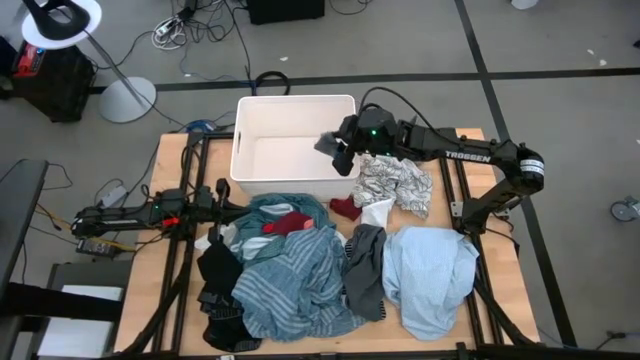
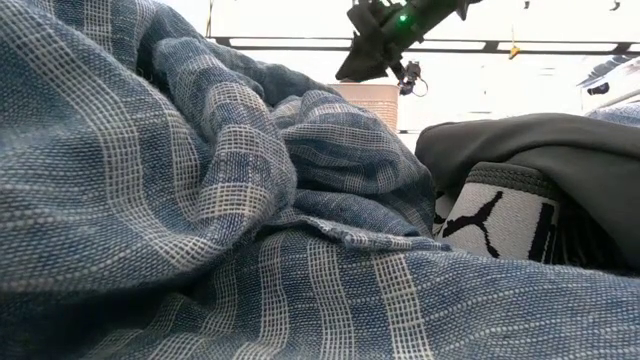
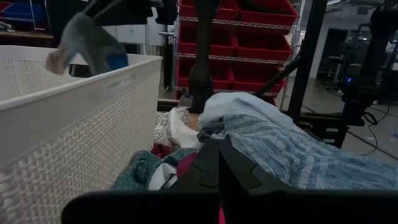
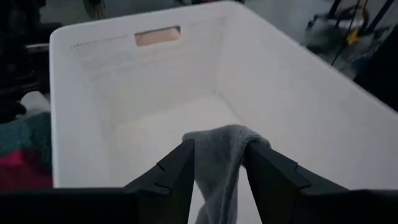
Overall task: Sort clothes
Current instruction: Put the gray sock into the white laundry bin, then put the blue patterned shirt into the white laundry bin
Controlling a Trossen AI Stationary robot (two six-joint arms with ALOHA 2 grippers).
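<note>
My right gripper (image 4: 221, 171) holds a grey sock (image 4: 225, 149) above the right side of the white tub (image 1: 250, 150); it also shows in the high view (image 1: 340, 150) and the low view (image 2: 385, 35). The clothes lie piled on the table nearer me: blue-striped (image 1: 290, 285), light blue (image 1: 430, 265), grey (image 1: 365, 262), black (image 1: 220, 268), red (image 1: 290, 222), teal (image 1: 268, 208), white-grey patterned (image 1: 395, 180). My left gripper (image 3: 217, 171) is shut and waits at the pile's left edge (image 1: 215, 198). My right gripper pinches the grey sock between its two fingers (image 4: 177, 174), about the sock's middle (image 4: 227, 140). The fingers slant down from the table's right side. The sock hangs below the fingers, lifted clear over the tub's inside, and its two ends (image 3: 59, 59) droop slack.
The tub's inside floor (image 4: 168, 121) is bare white. A white piece (image 1: 378, 210) lies between the patterned cloth and the grey one. Red bins on shelves (image 3: 249, 31) stand in the room beyond the table. A lamp stand (image 1: 125, 95) is on the floor at the far left.
</note>
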